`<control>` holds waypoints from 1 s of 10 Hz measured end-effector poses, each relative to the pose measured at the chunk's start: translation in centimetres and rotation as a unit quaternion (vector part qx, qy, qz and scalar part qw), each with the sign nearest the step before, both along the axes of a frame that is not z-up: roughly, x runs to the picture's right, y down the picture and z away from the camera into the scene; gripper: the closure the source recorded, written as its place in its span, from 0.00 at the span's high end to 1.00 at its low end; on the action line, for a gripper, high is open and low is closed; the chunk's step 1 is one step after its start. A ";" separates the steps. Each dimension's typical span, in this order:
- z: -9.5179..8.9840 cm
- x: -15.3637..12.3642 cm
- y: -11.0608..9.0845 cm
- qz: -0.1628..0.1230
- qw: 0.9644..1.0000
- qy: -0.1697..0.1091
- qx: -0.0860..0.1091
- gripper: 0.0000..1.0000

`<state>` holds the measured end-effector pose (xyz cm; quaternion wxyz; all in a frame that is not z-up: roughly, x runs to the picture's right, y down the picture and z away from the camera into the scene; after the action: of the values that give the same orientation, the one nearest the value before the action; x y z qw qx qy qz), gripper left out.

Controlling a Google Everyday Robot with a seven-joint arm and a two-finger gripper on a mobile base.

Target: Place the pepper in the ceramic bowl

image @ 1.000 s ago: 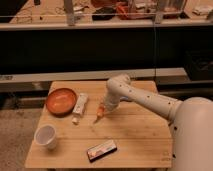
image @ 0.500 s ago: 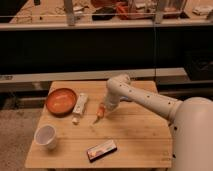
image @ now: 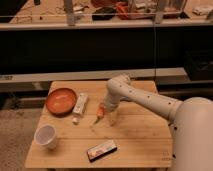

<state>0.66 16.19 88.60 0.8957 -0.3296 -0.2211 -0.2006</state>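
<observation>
The small orange pepper [image: 100, 114] lies on the wooden table [image: 140, 135] near its middle, pale stem end pointing to the front left. My gripper [image: 106, 113] reaches down from the white arm and sits right at the pepper's right side, at table level. The terracotta ceramic bowl [image: 61, 101] stands at the back left of the table, empty, well to the left of the pepper and gripper.
A white tube [image: 79, 107] lies between the bowl and the pepper. A white cup [image: 45, 136] stands at the front left. A flat dark packet [image: 101, 150] lies near the front edge. A dark shelf runs behind the table.
</observation>
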 end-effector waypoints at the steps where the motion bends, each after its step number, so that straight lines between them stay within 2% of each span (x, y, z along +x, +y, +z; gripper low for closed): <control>1: 0.0 0.2 -0.1 0.001 1.000 -0.009 0.010 0.80; 2: -0.5 0.2 -0.4 0.008 0.999 -0.036 0.028 0.80; 3: -1.2 0.5 -1.0 0.025 0.995 -0.076 0.063 0.80; 4: -1.7 0.7 -1.5 0.040 0.991 -0.094 0.082 0.80; 6: -3.6 0.8 -3.2 0.044 0.988 -0.115 0.089 0.80; 8: -5.1 0.7 -4.5 0.030 0.988 -0.123 0.092 0.80; 9: -5.2 0.1 -4.6 0.011 0.988 -0.121 0.093 0.80; 10: -5.1 -0.9 -4.4 -0.030 0.988 -0.117 0.093 0.80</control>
<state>-0.28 11.75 83.52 0.8839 -0.2253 -0.2950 -0.2845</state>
